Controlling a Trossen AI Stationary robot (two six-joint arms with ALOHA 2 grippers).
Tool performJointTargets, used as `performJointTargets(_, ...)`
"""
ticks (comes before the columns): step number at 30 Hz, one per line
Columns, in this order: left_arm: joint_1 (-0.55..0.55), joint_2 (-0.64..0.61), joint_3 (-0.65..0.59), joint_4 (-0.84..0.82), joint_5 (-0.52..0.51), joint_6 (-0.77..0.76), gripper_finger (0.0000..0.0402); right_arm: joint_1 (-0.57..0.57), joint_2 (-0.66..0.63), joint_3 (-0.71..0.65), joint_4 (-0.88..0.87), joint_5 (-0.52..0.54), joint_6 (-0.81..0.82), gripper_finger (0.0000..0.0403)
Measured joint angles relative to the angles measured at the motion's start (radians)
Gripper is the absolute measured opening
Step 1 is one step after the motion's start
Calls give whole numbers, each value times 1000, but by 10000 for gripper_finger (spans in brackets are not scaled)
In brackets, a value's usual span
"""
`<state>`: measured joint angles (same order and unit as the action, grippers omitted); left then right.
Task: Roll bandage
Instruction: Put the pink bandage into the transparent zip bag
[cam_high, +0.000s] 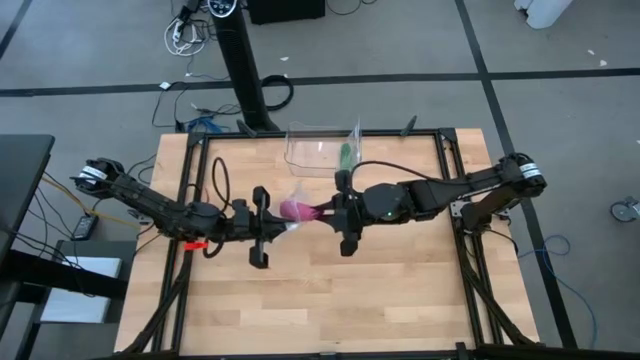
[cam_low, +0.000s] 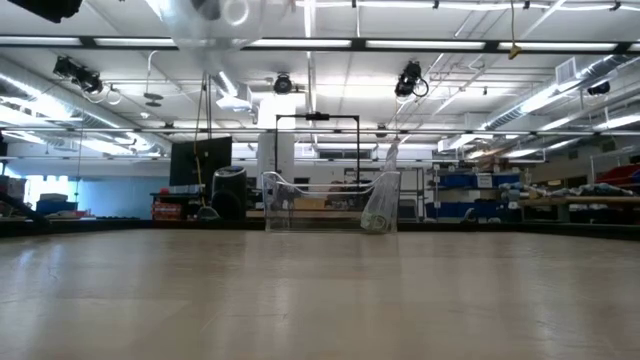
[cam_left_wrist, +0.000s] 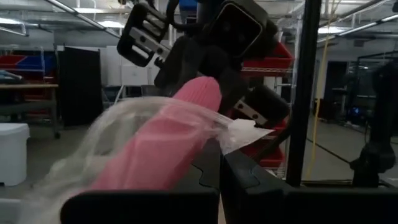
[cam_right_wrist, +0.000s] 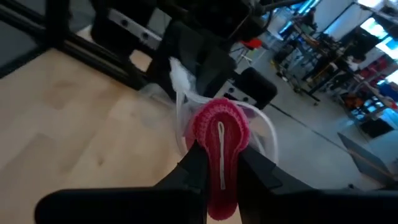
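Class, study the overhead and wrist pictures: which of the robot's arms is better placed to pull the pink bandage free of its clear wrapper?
Probably the right. The right gripper already pinches the bandage end; the left gripper holds the wrapper.

No readable text, labels, brand names, numbers or signs appear in any of the 4 views. The shelves and bins in the room behind the table are too far off and too blurred to show any lettering.
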<state>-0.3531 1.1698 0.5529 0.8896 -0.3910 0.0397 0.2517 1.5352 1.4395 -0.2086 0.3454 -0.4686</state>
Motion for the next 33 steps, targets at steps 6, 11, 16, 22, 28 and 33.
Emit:
performJointTargets(6,-8,-15,0,-10,12,16,1,17,-56,0,-32,-17,64,47)
performJointTargets(11,-8,-13,19,-37,23,33,1,-5,-49,1,-45,-106,119,47)
performJointTargets(16,-6,-13,45,-57,41,40,1,-40,12,0,-51,-140,138,47)
performJointTargets(22,-7,-13,49,-72,42,61,1,-77,35,0,-12,-287,197,47)
performJointTargets(28,-7,-13,50,-47,45,69,1,-101,35,0,41,-404,241,47)
performJointTargets(33,-8,-14,49,-2,49,91,1,-85,35,0,76,-345,212,47)
